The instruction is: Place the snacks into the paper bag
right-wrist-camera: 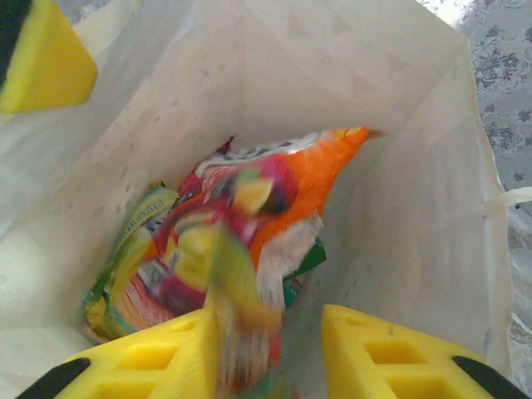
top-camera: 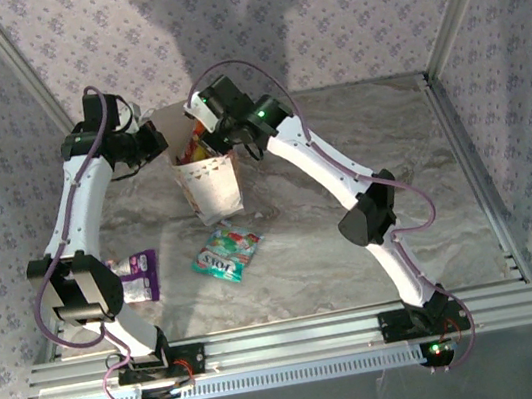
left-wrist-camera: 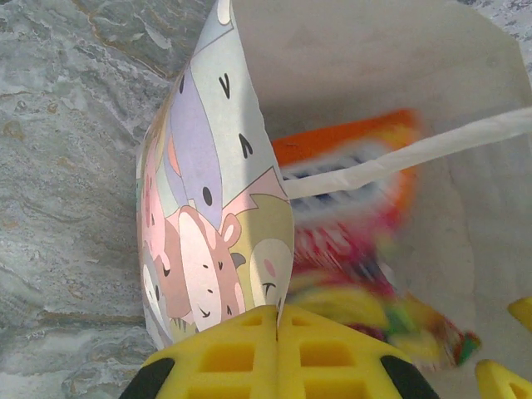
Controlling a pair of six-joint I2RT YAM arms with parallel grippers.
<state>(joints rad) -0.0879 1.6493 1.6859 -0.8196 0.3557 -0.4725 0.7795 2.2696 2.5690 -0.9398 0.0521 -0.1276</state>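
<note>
Hanging blurred against the right gripper (right-wrist-camera: 270, 324), whose jaws stand apart, a snack packet (right-wrist-camera: 224, 274) points straight down into the paper bag (right-wrist-camera: 399, 100), long axis upright. Left gripper (left-wrist-camera: 277, 332) pinches the bag's wall. On the bench (top-camera: 339, 147), the teal packet (top-camera: 226, 253) lies near of the bag, skewed, closer to the left arm.

Bright, even light is washing over the table (top-camera: 388, 140), while soft grey shadows are lying across the back wall (top-camera: 340, 26). Motion blur is smearing the packets (right-wrist-camera: 249, 216) inside the bag (right-wrist-camera: 399, 233) in both wrist views.
</note>
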